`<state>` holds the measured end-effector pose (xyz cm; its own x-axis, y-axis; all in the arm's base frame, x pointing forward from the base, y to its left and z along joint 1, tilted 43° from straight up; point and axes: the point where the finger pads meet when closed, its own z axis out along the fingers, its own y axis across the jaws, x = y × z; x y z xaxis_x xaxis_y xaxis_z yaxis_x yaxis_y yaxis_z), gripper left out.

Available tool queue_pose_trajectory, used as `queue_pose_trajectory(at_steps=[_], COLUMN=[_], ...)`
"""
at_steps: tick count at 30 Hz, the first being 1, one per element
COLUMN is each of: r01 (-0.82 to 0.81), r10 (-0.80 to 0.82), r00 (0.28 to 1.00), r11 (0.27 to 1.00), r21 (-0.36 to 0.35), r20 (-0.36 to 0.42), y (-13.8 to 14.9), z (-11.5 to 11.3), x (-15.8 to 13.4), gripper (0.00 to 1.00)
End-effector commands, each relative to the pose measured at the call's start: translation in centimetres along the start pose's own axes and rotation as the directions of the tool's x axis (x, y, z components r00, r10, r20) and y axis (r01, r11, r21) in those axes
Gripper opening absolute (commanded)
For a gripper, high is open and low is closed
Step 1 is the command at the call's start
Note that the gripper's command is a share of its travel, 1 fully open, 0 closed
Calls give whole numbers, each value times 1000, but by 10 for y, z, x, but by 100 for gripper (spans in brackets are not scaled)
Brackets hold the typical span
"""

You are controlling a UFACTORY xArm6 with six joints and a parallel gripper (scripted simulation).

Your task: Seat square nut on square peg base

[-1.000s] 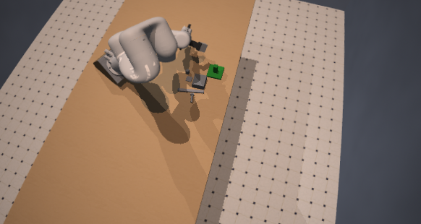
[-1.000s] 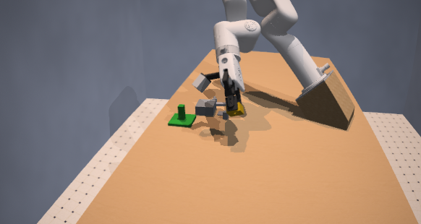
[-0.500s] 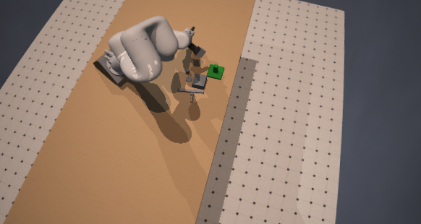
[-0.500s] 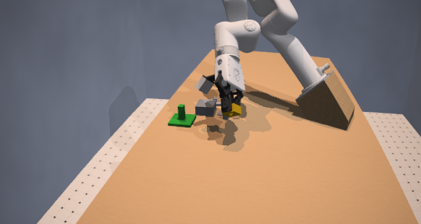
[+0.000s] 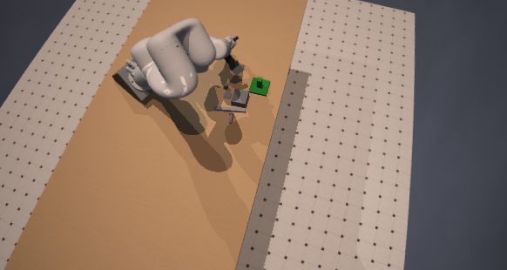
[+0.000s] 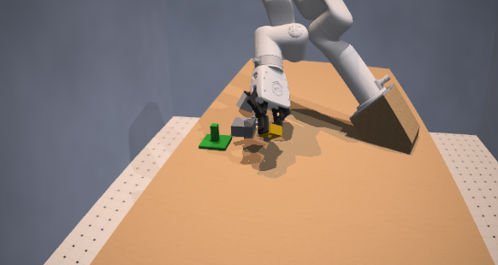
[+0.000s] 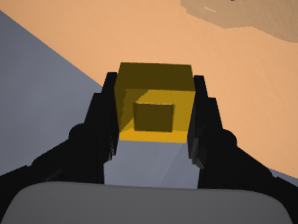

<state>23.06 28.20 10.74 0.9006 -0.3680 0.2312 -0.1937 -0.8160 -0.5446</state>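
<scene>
My gripper is shut on the yellow square nut, one black finger on each side of it. In the exterior view the gripper holds the nut just above the tabletop. The green square peg stands upright on its flat green base, to the left of the nut with a grey block between them. In the top view the peg and base lie to the right of the gripper; the nut is hidden there.
A grey block sits on the table between the nut and the green base; it also shows in the top view. A thin grey bar lies in front of it. The arm's base mount stands at the right.
</scene>
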Motion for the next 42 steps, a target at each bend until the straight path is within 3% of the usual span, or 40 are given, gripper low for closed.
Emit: queue_pose_trajectory(at_steps=[1, 21, 42], r01=[-62, -340, -615], r10=[62, 341, 619], r00=[998, 938, 775], r11=[998, 940, 785], r21=[2, 23, 72], r20=[-15, -70, -130], y=[-1, 5, 16], z=[0, -2, -6], x=[3, 16, 31], gripper=[0, 0, 0])
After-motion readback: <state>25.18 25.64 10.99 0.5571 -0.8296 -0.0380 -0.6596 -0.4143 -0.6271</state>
